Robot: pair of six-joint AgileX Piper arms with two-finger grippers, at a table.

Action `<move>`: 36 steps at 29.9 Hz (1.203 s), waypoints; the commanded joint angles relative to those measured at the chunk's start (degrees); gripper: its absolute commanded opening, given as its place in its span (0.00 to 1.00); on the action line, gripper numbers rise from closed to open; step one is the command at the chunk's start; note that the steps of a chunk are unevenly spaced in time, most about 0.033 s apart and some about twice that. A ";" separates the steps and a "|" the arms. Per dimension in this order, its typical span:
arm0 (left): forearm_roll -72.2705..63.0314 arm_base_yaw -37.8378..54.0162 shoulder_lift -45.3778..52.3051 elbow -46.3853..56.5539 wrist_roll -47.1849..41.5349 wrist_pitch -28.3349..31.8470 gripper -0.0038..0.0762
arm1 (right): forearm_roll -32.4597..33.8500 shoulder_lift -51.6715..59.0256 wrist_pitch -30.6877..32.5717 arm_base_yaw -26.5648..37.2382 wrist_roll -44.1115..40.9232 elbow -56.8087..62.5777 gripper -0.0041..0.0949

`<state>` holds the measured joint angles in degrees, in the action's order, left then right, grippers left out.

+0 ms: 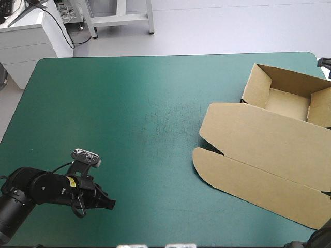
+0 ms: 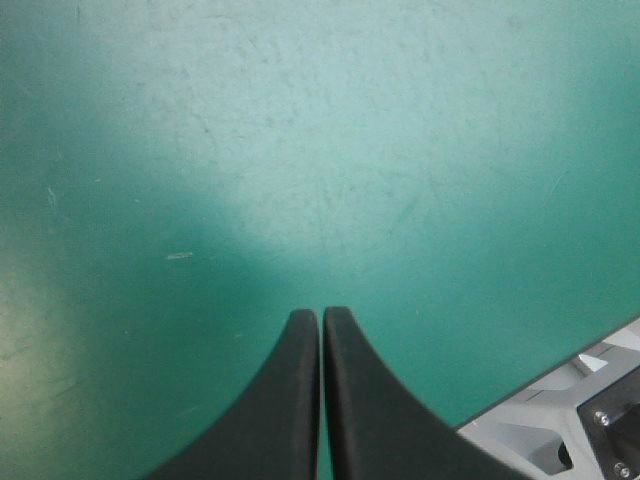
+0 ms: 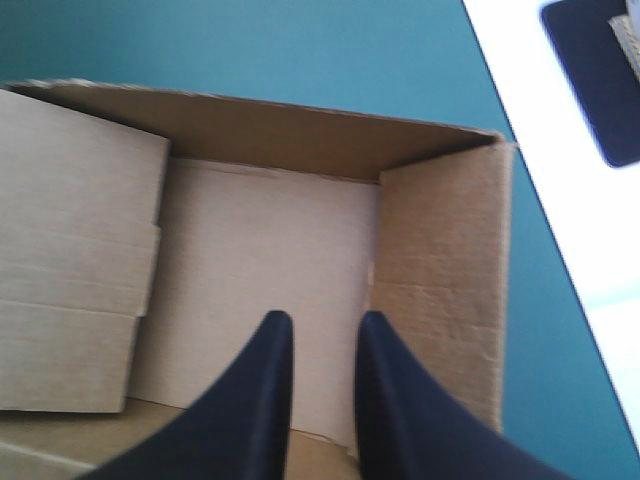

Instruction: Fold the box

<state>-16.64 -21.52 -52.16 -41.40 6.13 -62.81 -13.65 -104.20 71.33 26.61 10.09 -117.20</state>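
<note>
One box [image 1: 269, 150] (open tray)

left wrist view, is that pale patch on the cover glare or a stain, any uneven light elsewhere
Left wrist view: likely glare, a bright patch on the teal-green cover ahead of the shut black left fingers. High view: a pale sheen across the cover's middle. Right wrist view: in the brown cardboard box the far wall is shadowed, the floor lit pale.
</note>
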 commanded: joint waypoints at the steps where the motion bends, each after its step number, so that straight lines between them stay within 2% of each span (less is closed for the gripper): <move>1: -1.91 -0.37 0.63 -1.35 -0.39 1.74 0.04 | -7.02 5.09 0.25 0.32 1.47 -2.25 0.03; 3: -1.91 -0.37 0.63 -1.35 -0.39 2.12 0.04 | -9.38 6.52 0.25 -0.13 2.27 -2.15 0.04; 5: -1.80 -0.37 0.63 -1.35 -0.39 2.74 0.04 | -8.93 7.85 0.25 -1.39 2.53 -2.09 0.04; 11: -0.91 -0.37 0.63 -1.35 0.23 6.47 0.04 | -8.35 13.27 0.25 -9.74 4.14 2.74 0.04; 18: 1.16 -0.37 0.63 -1.35 2.23 7.21 0.04 | -0.61 20.80 0.25 -23.23 5.28 18.93 0.04; 24: 0.93 -0.37 0.63 -1.35 5.13 7.21 0.04 | 1.03 28.95 -5.94 -31.29 5.68 36.08 0.04; 30: 0.06 -0.48 0.63 -1.35 6.73 7.21 0.04 | 0.41 39.08 -14.20 -34.40 6.73 54.59 0.04; 36: -3.44 -0.48 3.62 -0.38 11.57 7.65 0.04 | 0.41 49.66 -17.10 -34.50 8.88 69.27 0.04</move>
<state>-16.64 -21.60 -50.87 -41.20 15.68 -57.42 -12.73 -59.72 57.49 -7.81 17.81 -51.03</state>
